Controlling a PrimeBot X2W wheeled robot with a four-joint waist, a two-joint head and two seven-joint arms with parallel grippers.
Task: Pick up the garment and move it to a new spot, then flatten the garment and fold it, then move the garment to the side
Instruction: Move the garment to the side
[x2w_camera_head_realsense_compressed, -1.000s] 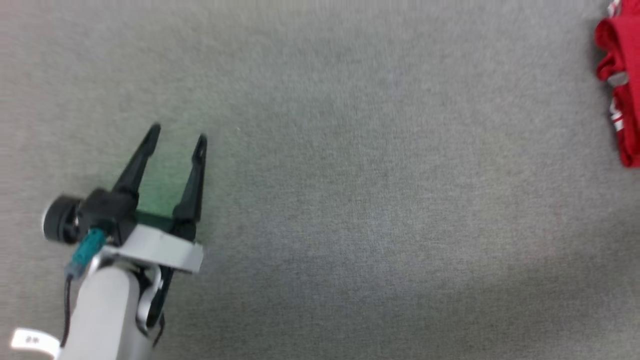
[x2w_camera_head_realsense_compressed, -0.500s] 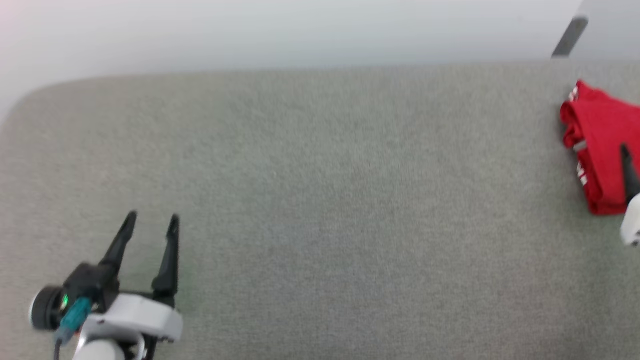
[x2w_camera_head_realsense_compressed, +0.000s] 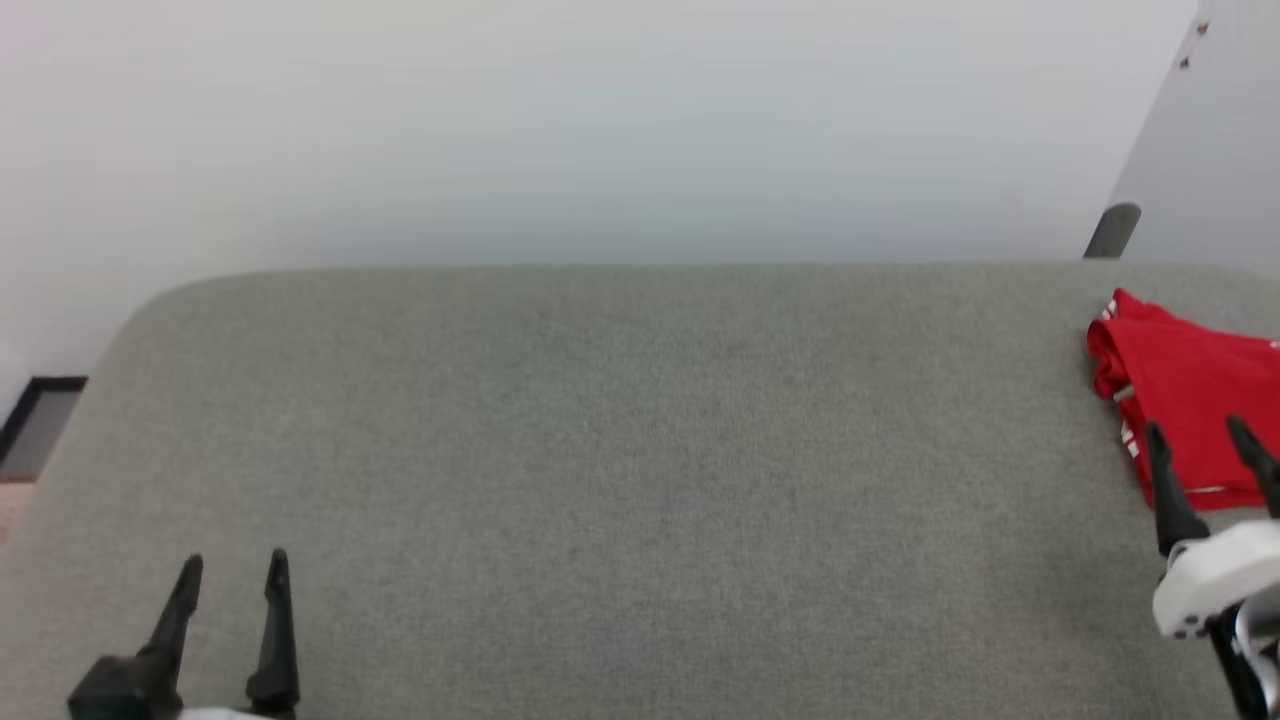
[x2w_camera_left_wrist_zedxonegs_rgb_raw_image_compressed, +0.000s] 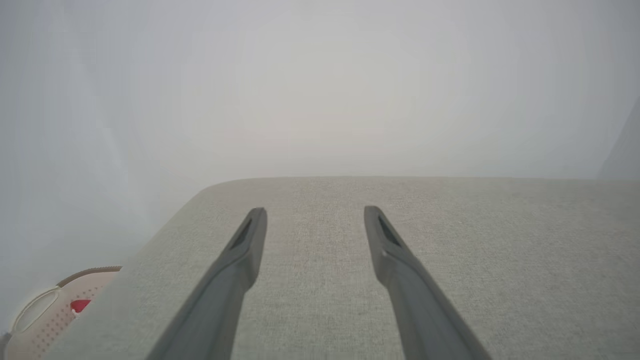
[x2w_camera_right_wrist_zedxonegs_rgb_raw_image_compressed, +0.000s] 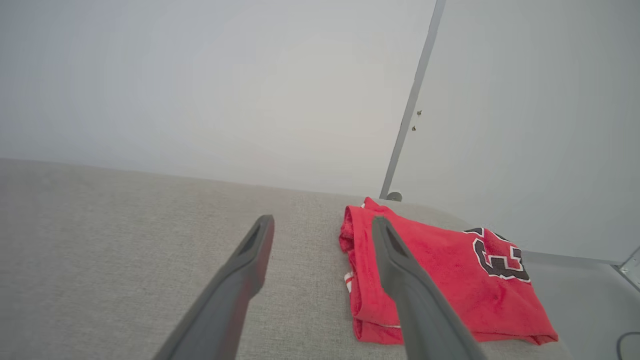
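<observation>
My right hand (x2w_camera_head_realsense_compressed: 1198, 428) is spread wide and holds nothing, its fingertips over the garment's (x2w_camera_head_realsense_compressed: 1190, 380) near edge; whether they touch it I cannot tell; the garment lies folded flat at the tabletop's (x2w_camera_head_realsense_compressed: 640, 450) far right, long axis seemingly left to right, lettered end rightward; red, with black white-edged lettering; my left hand (x2w_camera_head_realsense_compressed: 234, 558) is spread, empty, well apart.
</observation>
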